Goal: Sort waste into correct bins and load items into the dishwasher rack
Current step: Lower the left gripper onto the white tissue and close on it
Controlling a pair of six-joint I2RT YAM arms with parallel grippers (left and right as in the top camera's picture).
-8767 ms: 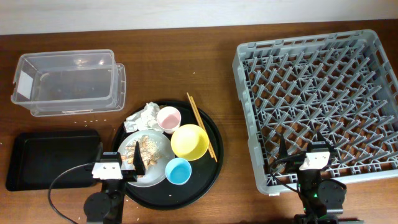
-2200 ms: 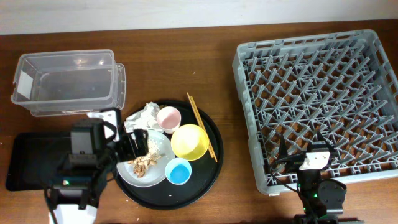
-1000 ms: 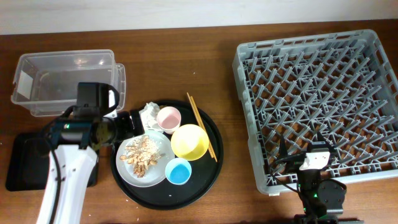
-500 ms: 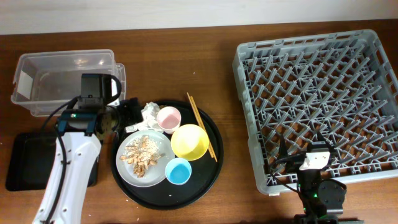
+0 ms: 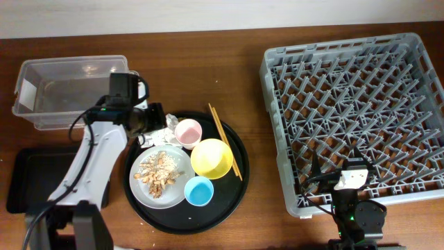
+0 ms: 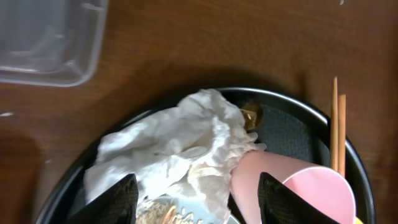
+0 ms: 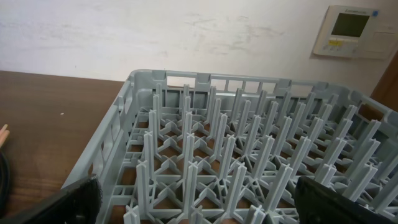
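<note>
Since our left gripper [image 6: 196, 190] hangs part open over the crumpled white paper napkin [image 6: 177, 146], which lies on the large round black tray [image 6: 292, 127] against the small pink cup [image 6: 298, 190], we should sink straight down and pinch only its raised middle (leaving cup and small brown wrapper scrap [image 6: 250, 116] undisturbed).

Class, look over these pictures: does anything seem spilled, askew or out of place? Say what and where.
Beige food scraps lie strewn loose across the plate rather than in a bin. The chopsticks lie aslant on the round tray, with their far ends jutting out past its rim over the table.
</note>
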